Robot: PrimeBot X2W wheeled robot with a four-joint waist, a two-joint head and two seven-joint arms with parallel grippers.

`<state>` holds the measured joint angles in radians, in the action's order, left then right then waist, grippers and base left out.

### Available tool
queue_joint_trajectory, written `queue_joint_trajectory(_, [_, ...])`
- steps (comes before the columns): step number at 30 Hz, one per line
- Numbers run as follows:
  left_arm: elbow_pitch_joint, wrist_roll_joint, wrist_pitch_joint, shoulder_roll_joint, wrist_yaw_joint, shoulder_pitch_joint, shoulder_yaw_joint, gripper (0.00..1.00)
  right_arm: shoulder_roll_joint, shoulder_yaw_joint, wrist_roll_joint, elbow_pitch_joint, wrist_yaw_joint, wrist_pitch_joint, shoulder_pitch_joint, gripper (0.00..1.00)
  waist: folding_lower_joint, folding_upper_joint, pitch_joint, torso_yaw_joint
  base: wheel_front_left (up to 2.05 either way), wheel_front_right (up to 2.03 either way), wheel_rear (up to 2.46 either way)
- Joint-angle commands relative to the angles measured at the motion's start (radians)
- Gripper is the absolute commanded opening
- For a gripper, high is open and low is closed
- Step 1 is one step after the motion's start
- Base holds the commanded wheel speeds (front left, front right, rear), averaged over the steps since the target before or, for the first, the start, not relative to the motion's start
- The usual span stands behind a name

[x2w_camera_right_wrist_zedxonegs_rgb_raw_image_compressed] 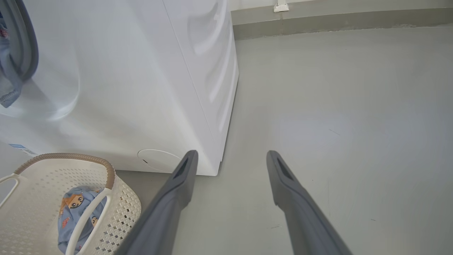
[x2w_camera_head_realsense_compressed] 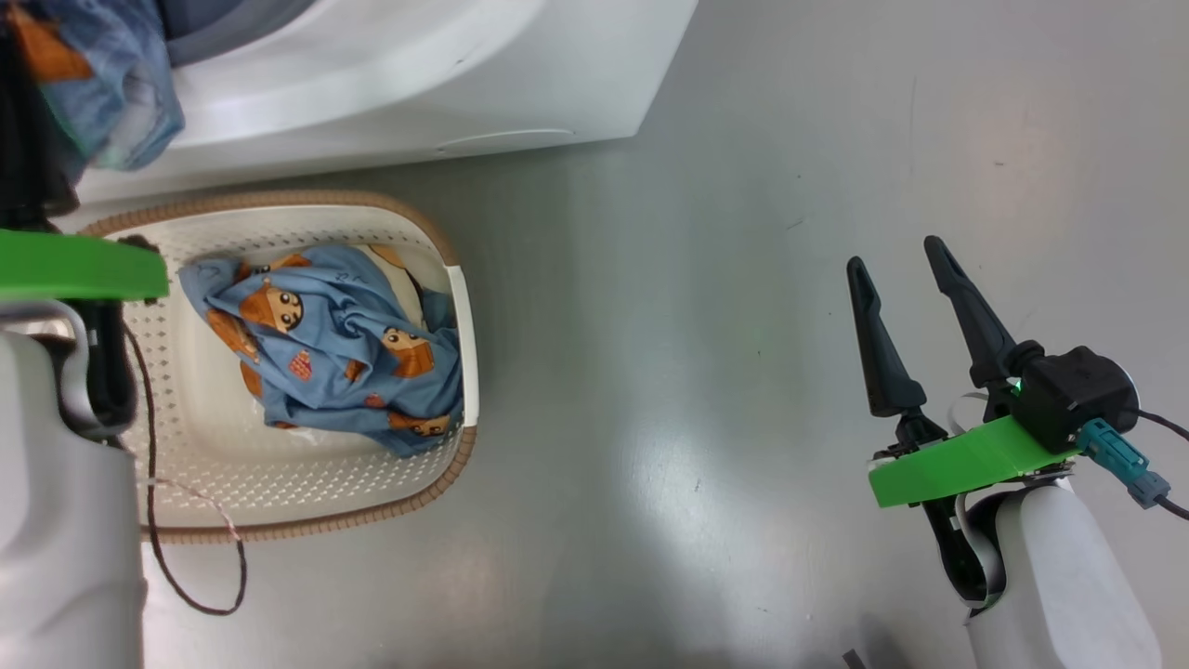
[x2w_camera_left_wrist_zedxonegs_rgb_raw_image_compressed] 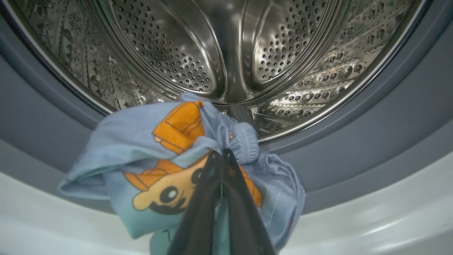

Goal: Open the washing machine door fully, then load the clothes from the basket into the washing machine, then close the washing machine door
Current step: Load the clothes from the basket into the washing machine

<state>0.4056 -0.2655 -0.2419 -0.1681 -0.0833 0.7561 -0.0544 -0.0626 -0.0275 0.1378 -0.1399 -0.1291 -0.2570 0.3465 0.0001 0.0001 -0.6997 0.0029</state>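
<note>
My left gripper [x2w_camera_left_wrist_zedxonegs_rgb_raw_image_compressed: 221, 153] is shut on a light blue garment [x2w_camera_left_wrist_zedxonegs_rgb_raw_image_compressed: 159, 159] with orange cartoon figures, held at the lip of the washing machine's [x2w_camera_head_realsense_compressed: 418, 84] opening. Beyond it are the grey gasket [x2w_camera_left_wrist_zedxonegs_rgb_raw_image_compressed: 389, 124] and the perforated steel drum [x2w_camera_left_wrist_zedxonegs_rgb_raw_image_compressed: 198, 53]. That garment [x2w_camera_head_realsense_compressed: 97, 88] hangs at the top left of the head view. More of the clothes [x2w_camera_head_realsense_compressed: 334, 348] lie bunched in the cream basket [x2w_camera_head_realsense_compressed: 307, 483] on the floor before the machine. My right gripper [x2w_camera_head_realsense_compressed: 892, 255] stands open above bare floor, nothing between its fingers. The washing machine door is out of view.
The machine's white side [x2w_camera_right_wrist_zedxonegs_rgb_raw_image_compressed: 208, 71] and round filter cap [x2w_camera_right_wrist_zedxonegs_rgb_raw_image_compressed: 159, 159] stand just left of my right gripper [x2w_camera_right_wrist_zedxonegs_rgb_raw_image_compressed: 231, 156]. The basket [x2w_camera_right_wrist_zedxonegs_rgb_raw_image_compressed: 53, 173] sits at the lower left there. Grey floor [x2w_camera_head_realsense_compressed: 743, 372] stretches to the right. A thin cable [x2w_camera_head_realsense_compressed: 200, 557] hangs over the basket's near rim.
</note>
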Motion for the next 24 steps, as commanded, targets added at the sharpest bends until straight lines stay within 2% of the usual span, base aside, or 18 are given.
queue_joint_trajectory(1, [-0.054, 0.014, -0.011, -0.035, 0.011, -0.043, -0.015, 0.00, 0.012, -0.032, 0.022, 0.015, -0.002, -0.005, -0.032, 1.00, -0.0001, -0.0001, 0.005, 0.002, 0.00, 0.00, 0.00])
queue_joint_trajectory(6, [-0.137, 0.020, 0.009, -0.030, 0.021, -0.058, 0.001, 0.00, 0.012, -0.037, 0.026, 0.012, -0.002, -0.005, -0.031, 1.00, -0.0001, -0.0001, 0.010, 0.002, 0.00, 0.00, 0.00])
queue_joint_trajectory(11, [-0.152, 0.017, 0.068, -0.057, 0.018, 0.005, 0.006, 0.00, 0.012, -0.044, 0.033, 0.014, -0.002, -0.005, -0.024, 1.00, -0.0001, -0.0001, 0.002, -0.008, 0.00, 0.00, 0.00])
queue_joint_trajectory(18, [-0.090, -0.024, 0.155, -0.087, 0.005, 0.136, -0.003, 0.00, 0.012, -0.051, 0.046, 0.018, -0.002, -0.005, -0.016, 1.00, -0.0001, -0.0001, -0.020, -0.029, 0.00, 0.00, 0.00])
queue_joint_trajectory(24, [0.016, -0.063, 0.243, -0.121, -0.006, 0.280, -0.010, 0.00, 0.012, -0.055, 0.060, 0.019, -0.002, -0.005, 0.001, 1.00, -0.0001, -0.0001, -0.051, -0.050, 0.00, 0.00, 0.00])
